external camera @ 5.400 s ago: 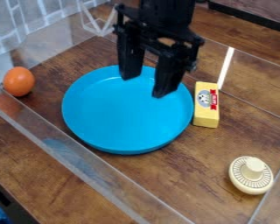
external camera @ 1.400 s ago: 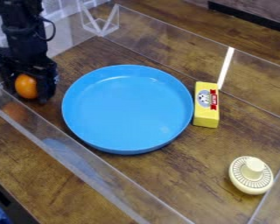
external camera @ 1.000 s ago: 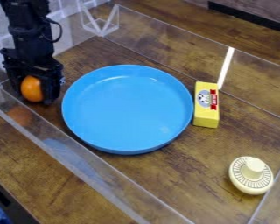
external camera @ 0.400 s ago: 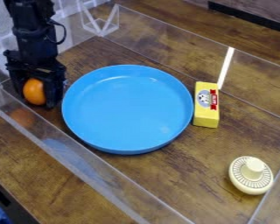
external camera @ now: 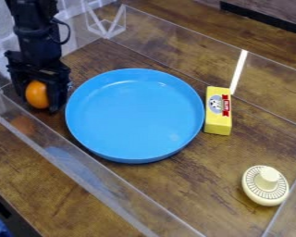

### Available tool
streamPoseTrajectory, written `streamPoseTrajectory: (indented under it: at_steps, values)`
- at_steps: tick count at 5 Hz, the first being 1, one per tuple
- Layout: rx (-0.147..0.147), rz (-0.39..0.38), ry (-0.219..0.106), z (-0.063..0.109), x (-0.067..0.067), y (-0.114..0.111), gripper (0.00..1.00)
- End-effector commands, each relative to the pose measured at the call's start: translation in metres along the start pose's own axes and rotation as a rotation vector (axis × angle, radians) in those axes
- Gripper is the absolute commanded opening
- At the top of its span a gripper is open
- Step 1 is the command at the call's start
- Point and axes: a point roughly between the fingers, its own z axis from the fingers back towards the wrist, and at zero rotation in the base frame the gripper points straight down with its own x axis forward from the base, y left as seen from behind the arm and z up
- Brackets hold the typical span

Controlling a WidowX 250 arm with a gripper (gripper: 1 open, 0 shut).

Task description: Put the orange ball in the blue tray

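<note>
The orange ball [external camera: 37,94] sits at the far left of the wooden table, between the two black fingers of my gripper [external camera: 37,96]. The fingers press against its left and right sides, so the gripper is shut on the ball. The arm comes straight down from the top left corner. The blue tray [external camera: 133,117] lies just right of the gripper, round, shallow and with nothing in it. Its left rim is a short gap away from the ball. Whether the ball rests on the wood or hangs a little above it, I cannot tell.
A small yellow box [external camera: 217,109] stands against the tray's right rim, with a thin white stick [external camera: 239,69] leaning behind it. A cream ridged disc [external camera: 265,184] lies at the front right. Clear plastic walls [external camera: 77,171] border the table at front and left.
The gripper was over the tray with the ball lying free at the far left. Over the last second, gripper and ball have crept together slightly right, toward the tray.
</note>
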Motion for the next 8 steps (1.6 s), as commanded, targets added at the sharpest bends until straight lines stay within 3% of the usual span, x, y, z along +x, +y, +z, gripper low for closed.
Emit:
streamPoseTrajectory:
  at_steps: [1,4,8]
  values:
    - [0.027,-0.017,-0.108,0.034,0.015,-0.001,0.00]
    - [0.021,-0.026,-0.111,0.042,0.016,-0.003,0.00]
    - [0.022,-0.037,-0.123,0.069,0.012,-0.011,0.00]
